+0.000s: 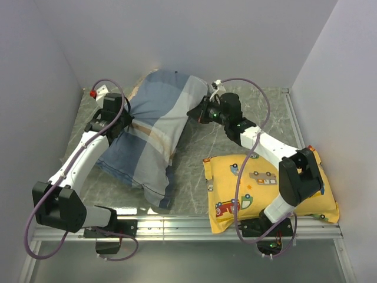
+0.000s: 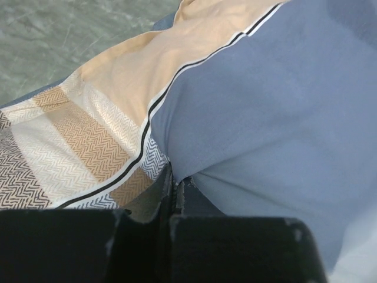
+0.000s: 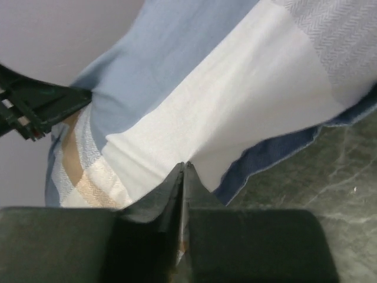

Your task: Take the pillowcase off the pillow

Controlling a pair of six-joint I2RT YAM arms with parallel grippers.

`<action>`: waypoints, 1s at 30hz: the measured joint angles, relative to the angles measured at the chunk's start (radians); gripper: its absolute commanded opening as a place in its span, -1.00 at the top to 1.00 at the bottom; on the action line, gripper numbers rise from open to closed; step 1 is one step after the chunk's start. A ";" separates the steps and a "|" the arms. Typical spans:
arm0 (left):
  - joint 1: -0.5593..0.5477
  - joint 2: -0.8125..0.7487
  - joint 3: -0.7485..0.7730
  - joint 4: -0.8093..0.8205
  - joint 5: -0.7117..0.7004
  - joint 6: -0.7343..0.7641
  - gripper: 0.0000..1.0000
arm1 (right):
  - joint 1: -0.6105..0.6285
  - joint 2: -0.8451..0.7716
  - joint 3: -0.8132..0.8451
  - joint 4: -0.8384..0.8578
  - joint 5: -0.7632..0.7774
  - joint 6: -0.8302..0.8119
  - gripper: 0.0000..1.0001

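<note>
The pillowcase [image 1: 154,127], blue-grey with a pale panel and tan stripes, lies stuffed and slanted from the back middle toward the front left. The pillow is hidden inside it. My left gripper [image 1: 127,126] presses into the case's left side. In the left wrist view that gripper [image 2: 175,177] is shut, with a pucker of blue cloth [image 2: 265,100] pinched at its tips. My right gripper [image 1: 192,112] is at the case's right edge. In the right wrist view it [image 3: 184,168] is shut on the pale panel [image 3: 224,112], just above the dark blue hem [image 3: 277,154].
A yellow pillow with cartoon cars [image 1: 265,186] lies at the front right, partly under the right arm. Grey walls close in the left, back and right. A metal rail [image 1: 188,224] runs along the near edge. Part of the left arm [image 3: 35,106] shows in the right wrist view.
</note>
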 measured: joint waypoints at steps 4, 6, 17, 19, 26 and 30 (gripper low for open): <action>0.005 0.000 0.022 0.000 0.030 0.017 0.99 | -0.025 0.053 0.002 -0.007 0.006 0.002 -0.21; 0.008 0.000 0.022 -0.004 0.043 0.024 0.99 | -0.037 0.119 0.017 -0.004 0.008 0.012 -0.43; 0.010 -0.019 0.021 -0.010 0.085 0.053 0.99 | -0.050 0.366 -0.016 0.125 0.039 0.195 -0.35; 0.010 -0.019 0.021 -0.011 0.089 0.057 0.99 | -0.050 0.382 -0.020 0.160 0.049 0.222 -0.20; 0.011 -0.021 0.021 -0.016 0.099 0.062 0.97 | -0.048 0.403 -0.019 0.256 0.124 0.273 1.00; 0.011 -0.020 0.029 -0.027 0.092 0.065 0.92 | -0.044 0.373 -0.031 0.251 0.186 0.251 1.00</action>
